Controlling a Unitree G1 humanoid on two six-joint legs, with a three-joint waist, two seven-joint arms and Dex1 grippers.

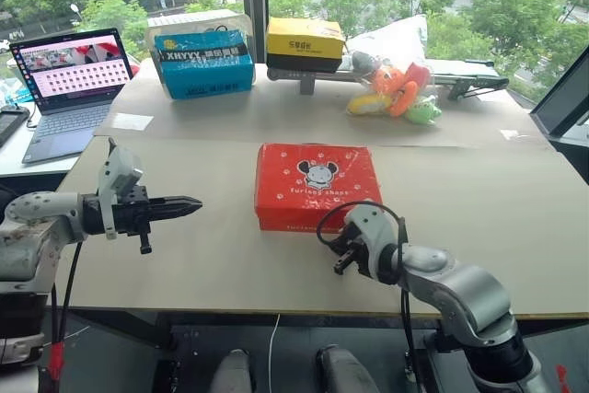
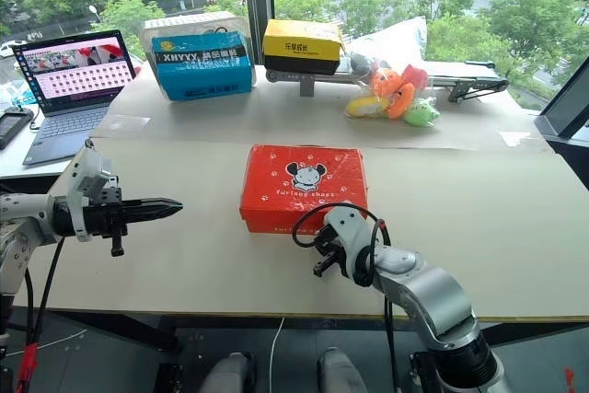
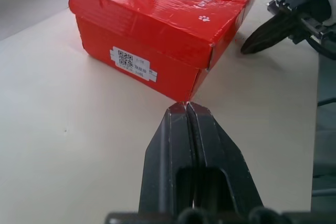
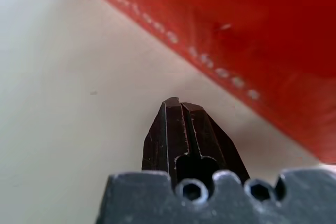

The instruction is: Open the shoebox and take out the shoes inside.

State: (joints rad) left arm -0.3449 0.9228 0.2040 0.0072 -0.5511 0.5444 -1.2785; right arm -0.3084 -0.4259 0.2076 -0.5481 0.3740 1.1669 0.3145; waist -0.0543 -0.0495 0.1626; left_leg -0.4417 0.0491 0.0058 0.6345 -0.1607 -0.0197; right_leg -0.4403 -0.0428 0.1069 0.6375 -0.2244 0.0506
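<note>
Shoebox [image 1: 317,185]: red, lid shut, lying flat mid-desk [image 1: 460,218], mouse face up.
Left gripper [image 1: 193,202]: held off the desk well to the box's left, arm reaching in from the side, pointing nearly level toward the box; jaws pressed together, empty.
Right gripper [image 2: 319,267]: low at the box's near long side, just beside it, angled down toward the desk; jaws closed, holding nothing.

Head stereo pair: high, facing forward and down over the table [image 1: 230,264]; both eyes share the shoebox [image 1: 316,185] at frame centre. Left wrist view: looks along closed fingers at the shoebox corner, fairly near. Right wrist view: very near the shoebox's lettered side, upper right of frame.
</note>
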